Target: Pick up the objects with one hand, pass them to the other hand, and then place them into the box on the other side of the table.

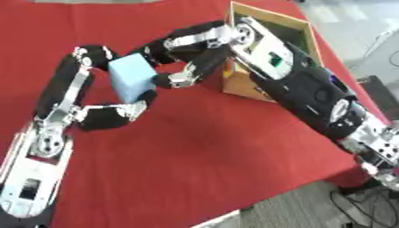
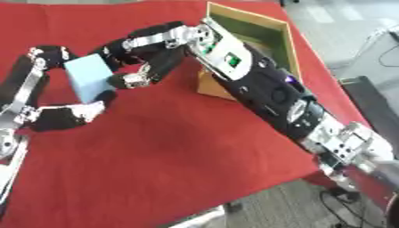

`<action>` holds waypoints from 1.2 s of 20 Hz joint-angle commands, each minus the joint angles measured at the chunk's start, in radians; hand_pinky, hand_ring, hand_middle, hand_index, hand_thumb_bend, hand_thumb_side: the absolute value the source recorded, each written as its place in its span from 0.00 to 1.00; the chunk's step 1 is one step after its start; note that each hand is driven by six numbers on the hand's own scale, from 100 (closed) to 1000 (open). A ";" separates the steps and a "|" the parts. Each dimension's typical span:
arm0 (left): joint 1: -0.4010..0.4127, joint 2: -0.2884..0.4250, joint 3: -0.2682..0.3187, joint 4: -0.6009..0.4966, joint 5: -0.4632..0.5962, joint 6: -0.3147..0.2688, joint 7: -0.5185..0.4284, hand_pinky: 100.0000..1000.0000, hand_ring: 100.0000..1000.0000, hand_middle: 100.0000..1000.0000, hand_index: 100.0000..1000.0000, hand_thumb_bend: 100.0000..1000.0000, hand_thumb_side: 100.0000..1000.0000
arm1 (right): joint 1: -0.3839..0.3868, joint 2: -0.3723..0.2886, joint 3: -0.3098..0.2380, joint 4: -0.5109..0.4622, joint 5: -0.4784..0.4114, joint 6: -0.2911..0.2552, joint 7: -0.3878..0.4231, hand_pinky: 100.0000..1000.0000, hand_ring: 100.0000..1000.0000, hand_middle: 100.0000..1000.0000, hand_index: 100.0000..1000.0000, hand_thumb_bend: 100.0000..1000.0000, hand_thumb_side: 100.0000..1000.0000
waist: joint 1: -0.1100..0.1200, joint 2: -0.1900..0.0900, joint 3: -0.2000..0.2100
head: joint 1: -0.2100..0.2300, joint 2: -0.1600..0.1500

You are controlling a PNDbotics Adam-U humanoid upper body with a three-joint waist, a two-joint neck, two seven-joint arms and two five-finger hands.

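Above the left half of the red surface [image 1: 202, 151], a pale blue block [image 1: 130, 75] is held between the two hands, clear of the cloth as far as the views show. The left hand [image 1: 86, 95] reaches in from the near-left corner; its fingers curl round the block, one black finger at the block's upper left edge, the thumb [image 1: 128, 110] pressed against its lower edge. The right hand [image 1: 187, 55] comes across from the right side with fingers curled toward the block's right face; a black-tipped finger [image 1: 181, 79] sits just beside the block's lower right corner, touching or nearly so, cannot tell which. The block is tilted, one corner pointing down. Behind the right hand, near the far-right corner of the surface, stands an open cardboard box [image 2: 269, 24] with a dark green interior; the right forearm [image 1: 304, 89] crosses in front of its near wall. Beyond the right edge of the surface, grey floor [image 1: 296, 209] with black cables.
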 commanded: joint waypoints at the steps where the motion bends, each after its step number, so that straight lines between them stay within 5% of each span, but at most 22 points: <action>1: -0.018 -0.018 0.000 0.032 -0.021 0.007 -0.005 0.61 0.53 0.39 0.41 0.00 0.21 | -0.024 0.010 0.019 -0.123 -0.096 -0.011 0.009 1.00 1.00 1.00 1.00 0.00 0.53 | 0.002 -0.017 -0.001 | -0.008 0.002; 24: -0.045 -0.036 -0.045 -0.035 0.004 -0.011 -0.050 0.61 0.54 0.39 0.42 0.00 0.19 | -0.033 0.012 0.016 -0.134 -0.116 -0.020 0.009 1.00 1.00 1.00 1.00 0.00 0.52 | 0.006 -0.016 -0.003 | -0.015 0.004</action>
